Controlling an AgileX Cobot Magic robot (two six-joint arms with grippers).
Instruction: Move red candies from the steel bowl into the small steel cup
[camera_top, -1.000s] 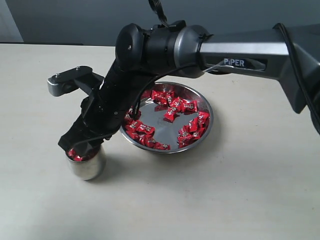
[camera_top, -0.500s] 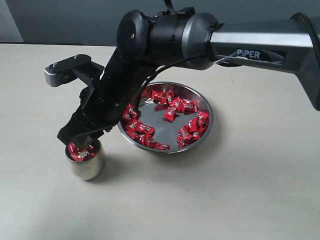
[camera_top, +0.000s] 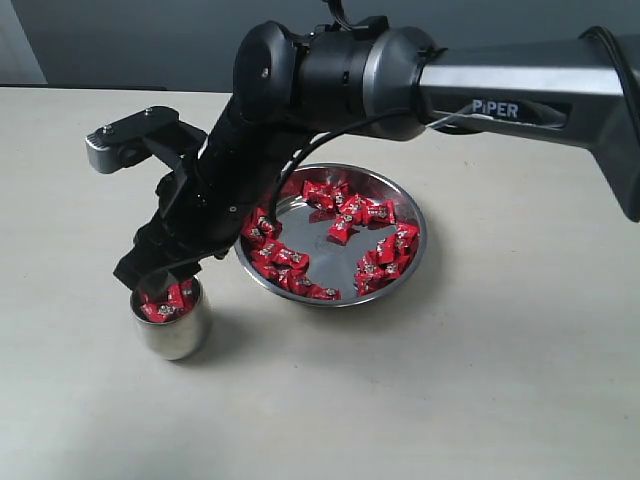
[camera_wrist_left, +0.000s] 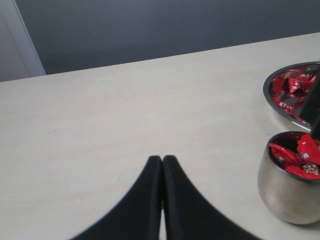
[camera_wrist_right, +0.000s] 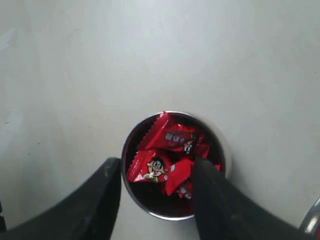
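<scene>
Over the cup (camera_top: 172, 322), which stands on the tabletop (camera_top: 480, 400) just left of the bowl (camera_top: 335, 232) in my exterior view, I have the right gripper (camera_wrist_right: 156, 167) pointing down. Its jaws are spread moderately, one finger outside the rim and the other above the candies (camera_wrist_right: 165, 155) piled inside. More candies lie around the bowl's floor. The left gripper (camera_wrist_left: 162, 160) sits off to the side facing bare tabletop, its jaws pressed together.
</scene>
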